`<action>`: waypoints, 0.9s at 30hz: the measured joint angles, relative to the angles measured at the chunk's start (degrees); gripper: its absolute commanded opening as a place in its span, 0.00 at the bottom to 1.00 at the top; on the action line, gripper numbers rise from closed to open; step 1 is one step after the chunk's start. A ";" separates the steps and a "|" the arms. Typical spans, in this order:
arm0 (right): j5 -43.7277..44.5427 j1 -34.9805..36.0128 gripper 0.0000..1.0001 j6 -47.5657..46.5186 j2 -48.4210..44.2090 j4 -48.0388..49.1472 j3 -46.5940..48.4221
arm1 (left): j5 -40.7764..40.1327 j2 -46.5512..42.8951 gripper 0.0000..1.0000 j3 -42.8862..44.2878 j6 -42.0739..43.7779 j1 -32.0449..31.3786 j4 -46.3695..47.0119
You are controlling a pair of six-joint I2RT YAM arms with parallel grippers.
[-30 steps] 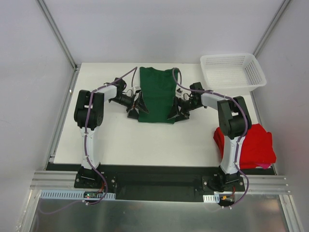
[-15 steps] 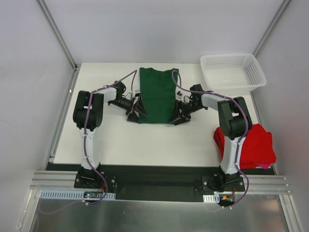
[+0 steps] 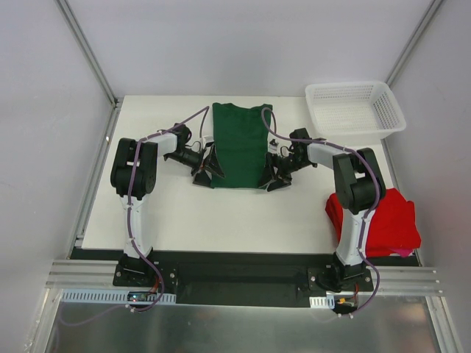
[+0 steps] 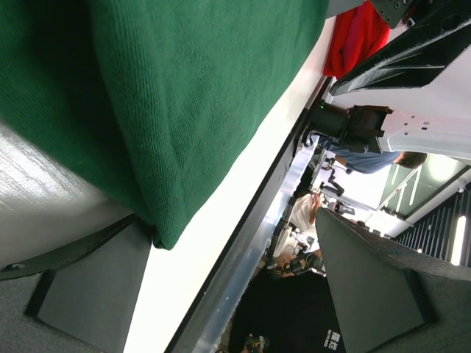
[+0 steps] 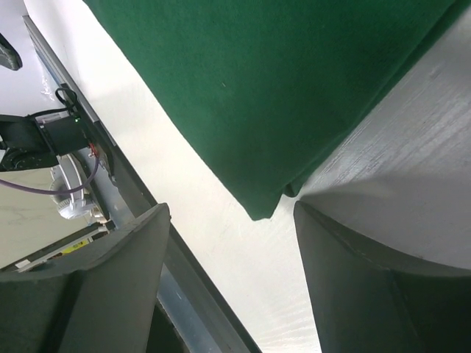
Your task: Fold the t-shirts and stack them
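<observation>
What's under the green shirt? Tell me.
Only the white table shows around the green shirt. The cloth covers whatever lies directly beneath it, so that cannot be seen.

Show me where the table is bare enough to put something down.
Bare: the near strip of white table between the dark green cloth t-shirt and the near edge. Crowded: white plastic mesh basket and bright red t-shirt on the right.

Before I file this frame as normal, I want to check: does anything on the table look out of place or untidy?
Only the red t-shirt: it lies bunched at the near right corner of the table and seems to overhang its edge. The green t-shirt lies flat and straight.
</observation>
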 measured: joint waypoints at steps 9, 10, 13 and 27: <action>-1.22 -0.09 0.74 4.02 -0.57 4.02 -2.16 | 0.02 0.00 0.90 0.00 0.02 -0.02 -0.31; -1.60 -0.09 0.75 4.79 -0.61 4.92 -2.51 | 0.02 0.00 0.90 0.00 0.04 -0.02 -0.35; -2.36 -0.07 0.75 6.97 -0.61 7.39 -3.17 | 0.02 0.00 0.90 0.00 0.15 -0.02 -0.37; -2.36 -0.02 0.57 9.22 -0.33 12.85 -4.15 | 0.07 0.00 0.67 0.02 0.37 -0.02 -0.46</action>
